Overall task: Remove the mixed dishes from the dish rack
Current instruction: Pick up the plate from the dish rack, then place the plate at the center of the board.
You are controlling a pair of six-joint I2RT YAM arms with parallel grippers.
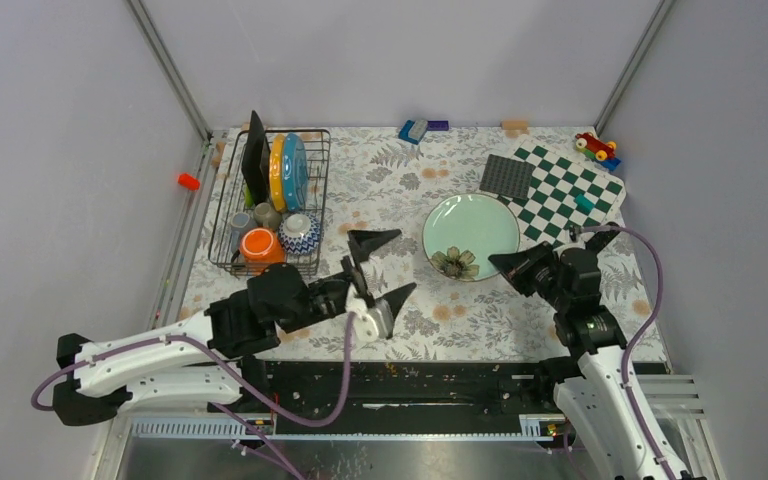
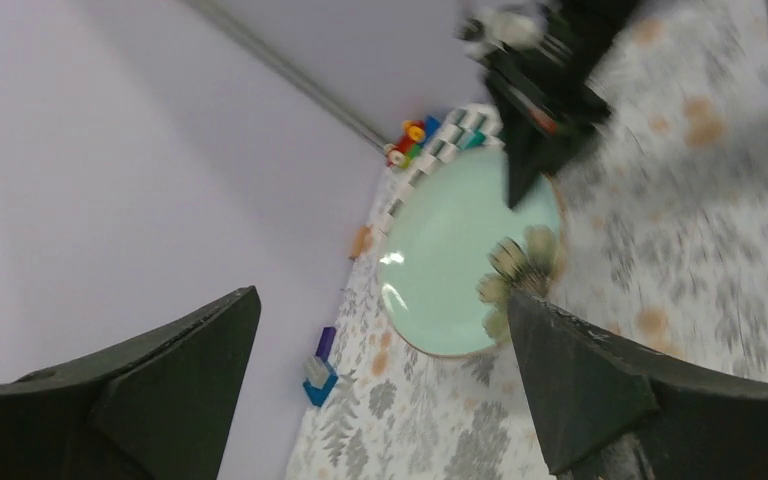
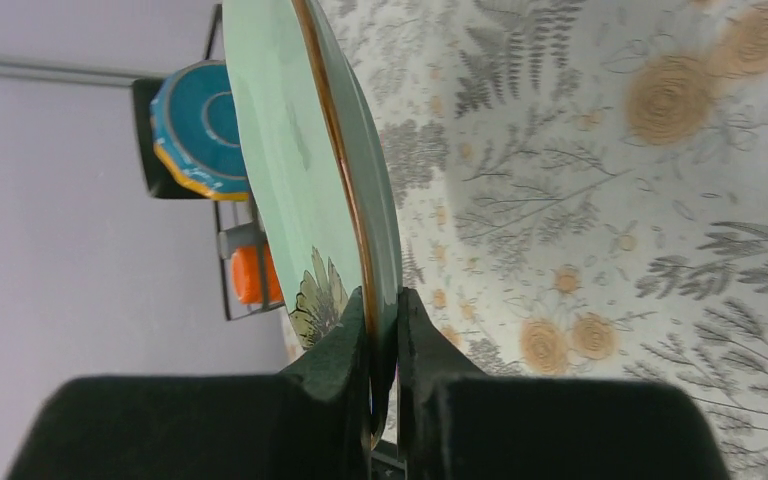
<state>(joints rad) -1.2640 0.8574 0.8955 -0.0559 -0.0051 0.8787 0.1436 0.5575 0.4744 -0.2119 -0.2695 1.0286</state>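
Rim of the pale plate (image 1: 470,228) sat clamped in the right gripper (image 1: 500,263), the plate lying flat to its far-left. Left gripper (image 1: 388,268) gaped empty, the nearer arm to the dish rack (image 1: 222,215), whose mixed dishes (image 1: 286,170) waited off its far-left.

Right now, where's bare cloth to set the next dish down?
Bare cloth between the dish rack and the pale green plate, and behind that plate up to the blue block. Crowded at right back: chequered board, studded square, toys.
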